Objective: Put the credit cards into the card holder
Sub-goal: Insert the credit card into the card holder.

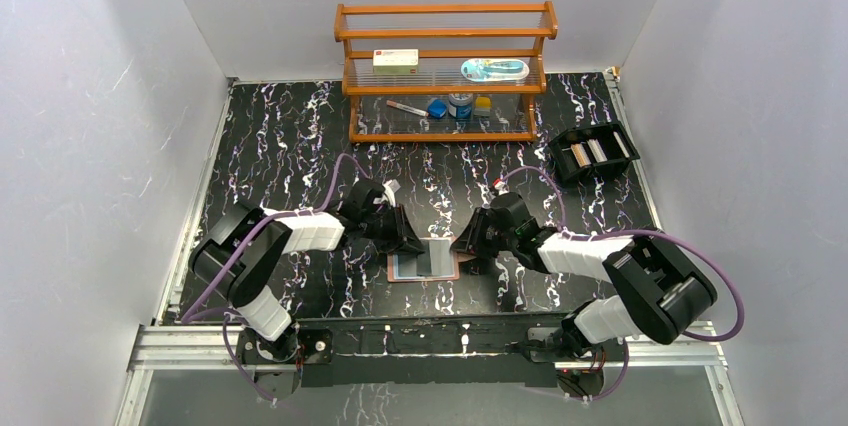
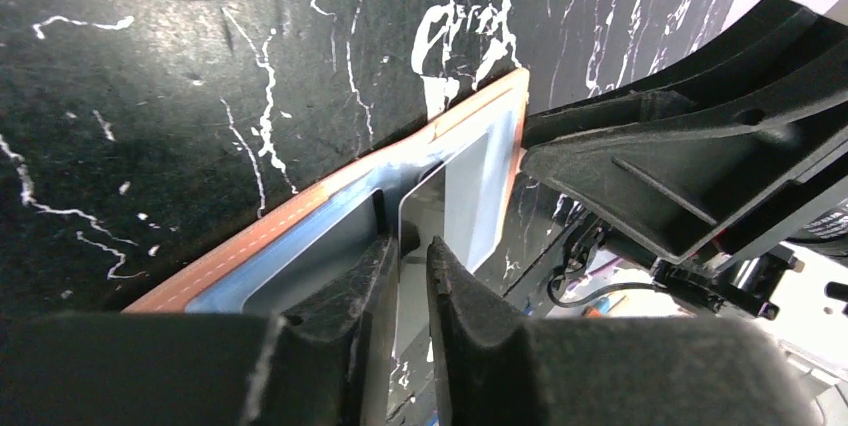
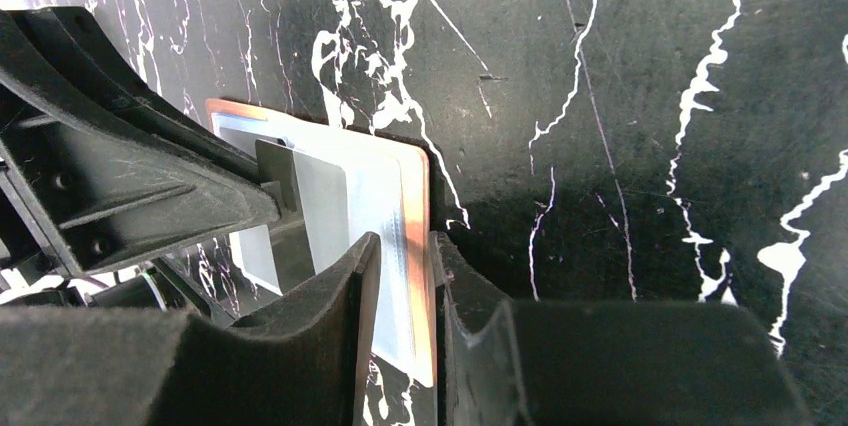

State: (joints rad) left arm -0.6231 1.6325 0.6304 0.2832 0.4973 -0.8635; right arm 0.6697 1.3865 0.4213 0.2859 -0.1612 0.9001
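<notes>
Card holder [image 1: 405,268] lies open on the surface [image 1: 300,146], near the middle of its near edge; your right hand [image 3: 405,306] straddles its right edge without clamping it, while your left hand [image 2: 412,276] flanks a credit card [image 2: 425,206] partly slid inside, gripping or releasing I cannot tell

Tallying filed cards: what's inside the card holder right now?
One grey card sits partway tucked into the card holder; anything beneath it is covered.
</notes>
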